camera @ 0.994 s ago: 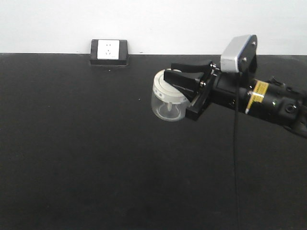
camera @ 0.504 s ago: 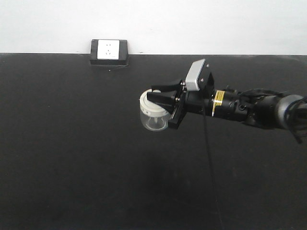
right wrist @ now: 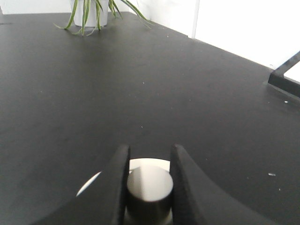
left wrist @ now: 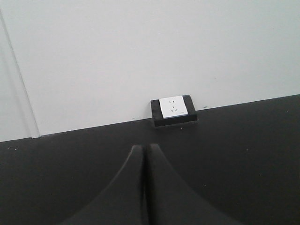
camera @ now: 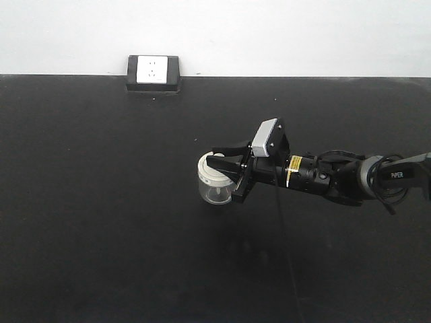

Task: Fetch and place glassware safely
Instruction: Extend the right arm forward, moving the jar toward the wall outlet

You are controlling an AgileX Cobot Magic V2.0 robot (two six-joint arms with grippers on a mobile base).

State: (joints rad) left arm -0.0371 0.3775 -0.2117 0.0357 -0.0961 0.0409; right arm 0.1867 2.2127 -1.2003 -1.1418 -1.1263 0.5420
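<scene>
The glass jar (camera: 215,183) is small, squat and clear, with a cream-white lid, and hangs low over the black table (camera: 101,202), tilted slightly. My right gripper (camera: 224,160) reaches in from the right and is shut on the lid's central knob (right wrist: 150,183); its two black fingers (right wrist: 117,178) press the knob from both sides in the right wrist view. I cannot tell whether the jar's base touches the table. My left gripper (left wrist: 144,149) shows only in the left wrist view, shut and empty, pointing at the back wall.
A black-framed white power socket (camera: 153,72) sits at the table's back edge, also in the left wrist view (left wrist: 173,110). A potted green plant (right wrist: 91,11) stands at the table's far end in the right wrist view. The black-framed socket (right wrist: 285,77) lies at that view's right.
My right gripper has carried the jar down and to the left, from raised near the table's right-centre to low over the middle. Its grip on the knob has held.
</scene>
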